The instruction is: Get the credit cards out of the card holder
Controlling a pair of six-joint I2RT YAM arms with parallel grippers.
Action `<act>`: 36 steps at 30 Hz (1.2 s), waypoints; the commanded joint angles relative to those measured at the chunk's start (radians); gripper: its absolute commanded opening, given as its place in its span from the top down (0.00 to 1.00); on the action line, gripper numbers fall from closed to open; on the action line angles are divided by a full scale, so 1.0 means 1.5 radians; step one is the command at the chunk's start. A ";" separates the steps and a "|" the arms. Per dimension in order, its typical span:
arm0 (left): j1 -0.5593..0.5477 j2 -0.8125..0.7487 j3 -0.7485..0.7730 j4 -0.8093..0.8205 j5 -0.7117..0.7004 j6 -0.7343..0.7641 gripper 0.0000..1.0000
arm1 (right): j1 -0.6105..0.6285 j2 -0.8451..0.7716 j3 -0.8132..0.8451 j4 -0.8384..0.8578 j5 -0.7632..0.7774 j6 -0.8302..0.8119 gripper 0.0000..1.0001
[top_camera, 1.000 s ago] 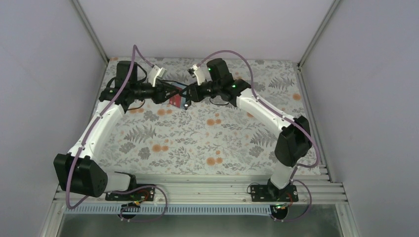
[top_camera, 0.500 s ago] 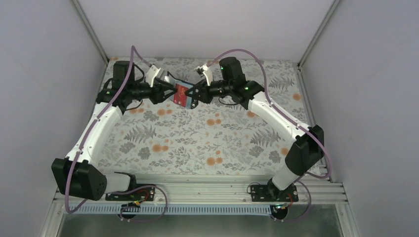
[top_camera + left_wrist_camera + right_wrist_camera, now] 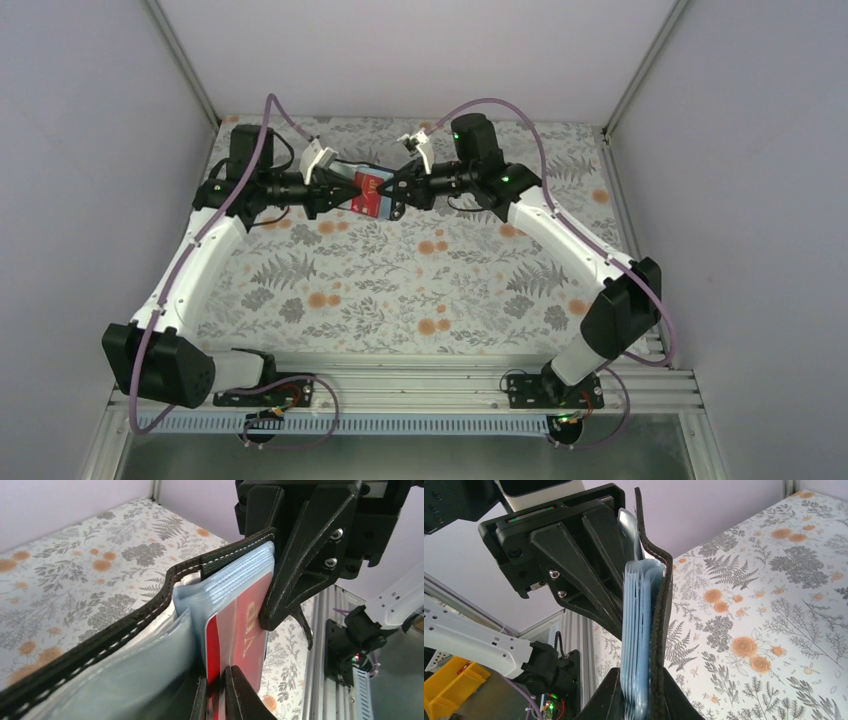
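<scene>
The card holder (image 3: 347, 180), a black bifold with blue-grey plastic sleeves (image 3: 636, 620), hangs open in the air between both arms at the back of the table. My right gripper (image 3: 641, 680) is shut on one black flap (image 3: 659, 615) and its stack of sleeves. A red card (image 3: 240, 630) with gold lettering sticks partly out of a sleeve. My left gripper (image 3: 215, 672) is shut on that card's near edge, facing the right gripper (image 3: 300, 555) across the holder. In the top view the red card (image 3: 370, 193) shows between the two gripper heads. No other credit cards are visible.
The floral tablecloth (image 3: 420, 280) covers the table below. Grey walls with aluminium posts (image 3: 640, 70) close in the back and sides. A ribbed metal rail (image 3: 420, 385) carrying both arm bases runs along the near edge.
The holder has been lifted and shifted slightly to the right. The right arm has swung outward to the right. My left jaws have closed on the red card's edge.
</scene>
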 commanded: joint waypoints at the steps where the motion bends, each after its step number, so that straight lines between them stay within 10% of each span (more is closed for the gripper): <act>1: -0.025 -0.003 0.025 -0.057 0.144 0.048 0.98 | 0.012 -0.018 0.010 0.101 -0.041 -0.011 0.96; 12: 0.014 -0.016 0.043 -0.063 0.184 0.044 0.98 | 0.007 -0.035 -0.039 0.132 -0.105 -0.030 0.61; 23: 0.032 -0.022 0.042 -0.067 0.198 0.052 0.98 | 0.005 -0.053 -0.086 0.157 -0.130 -0.039 0.49; 36: 0.041 -0.023 0.034 -0.066 0.195 0.055 0.86 | 0.003 -0.056 -0.088 0.150 -0.140 -0.056 0.96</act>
